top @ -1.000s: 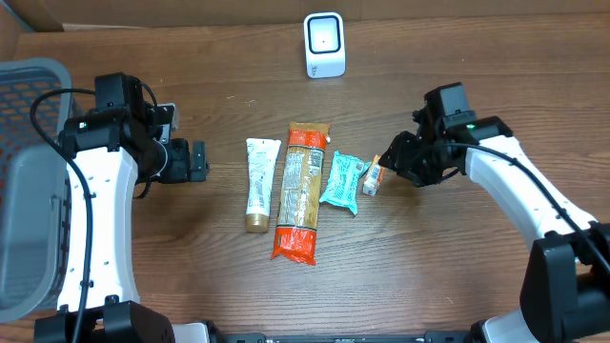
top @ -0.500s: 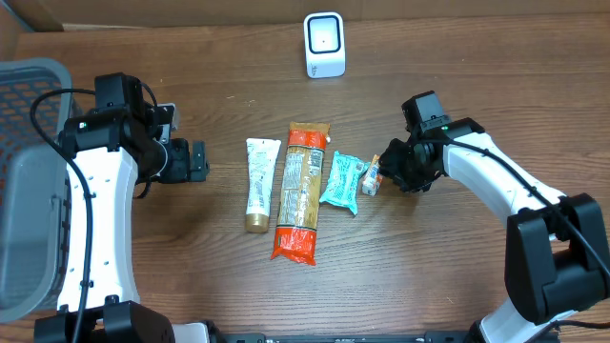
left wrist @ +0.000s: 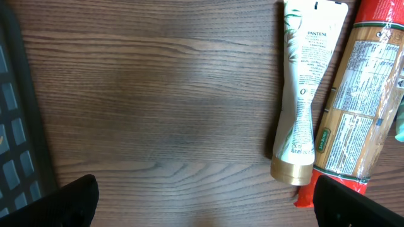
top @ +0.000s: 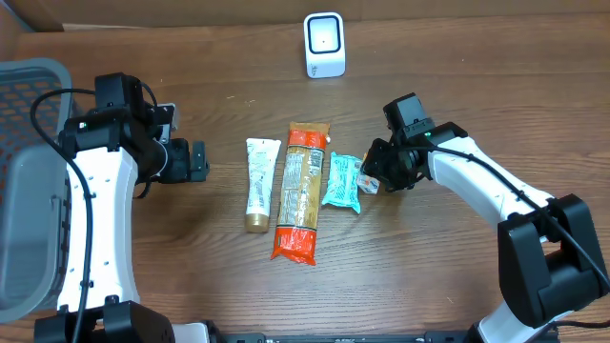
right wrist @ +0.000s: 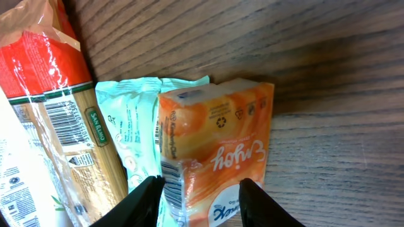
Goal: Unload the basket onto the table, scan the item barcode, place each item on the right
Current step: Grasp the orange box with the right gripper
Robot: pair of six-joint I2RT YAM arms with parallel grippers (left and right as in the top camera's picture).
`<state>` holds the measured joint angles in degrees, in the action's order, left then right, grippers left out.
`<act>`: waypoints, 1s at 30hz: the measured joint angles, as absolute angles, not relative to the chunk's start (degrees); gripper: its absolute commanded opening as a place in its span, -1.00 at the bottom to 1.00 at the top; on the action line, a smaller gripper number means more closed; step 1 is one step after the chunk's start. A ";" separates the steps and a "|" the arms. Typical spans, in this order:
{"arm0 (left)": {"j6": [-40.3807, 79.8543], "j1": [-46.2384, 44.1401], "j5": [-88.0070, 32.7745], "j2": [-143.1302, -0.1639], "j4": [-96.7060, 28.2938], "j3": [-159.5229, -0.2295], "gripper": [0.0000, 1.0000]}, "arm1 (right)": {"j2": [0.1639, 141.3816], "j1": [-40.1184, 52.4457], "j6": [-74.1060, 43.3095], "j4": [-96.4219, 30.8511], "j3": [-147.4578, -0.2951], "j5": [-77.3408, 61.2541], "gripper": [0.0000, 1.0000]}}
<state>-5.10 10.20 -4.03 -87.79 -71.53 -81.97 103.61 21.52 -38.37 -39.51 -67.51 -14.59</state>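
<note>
A small orange packet (right wrist: 214,145) with a barcode on its side sits between the fingers of my right gripper (right wrist: 201,202), which is part open around it. In the overhead view the orange packet (top: 371,180) is at the right edge of the teal packet (top: 341,181), with my right gripper (top: 378,174) over it. The white scanner (top: 324,45) stands at the back centre of the table. At the left, my left gripper (top: 195,160) stands open above bare wood (left wrist: 205,202) with nothing between its fingers.
A white tube (top: 259,183), a long pasta bag (top: 300,191) and the teal packet lie side by side mid-table. A grey basket (top: 29,191) stands at the far left. The tube (left wrist: 303,94) and pasta bag (left wrist: 360,107) show in the left wrist view.
My right gripper has moved left with the orange packet, bringing it against the teal packet. The left arm has not moved.
</note>
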 measured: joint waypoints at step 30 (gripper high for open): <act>-5.10 10.20 -4.03 -87.79 -71.53 -81.97 0.99 | 103.57 17.65 -30.70 -43.83 -67.51 -16.80 0.02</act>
<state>-5.10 10.20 -4.03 -87.79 -71.53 -81.97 103.57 17.65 -30.70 -43.83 -67.51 -16.80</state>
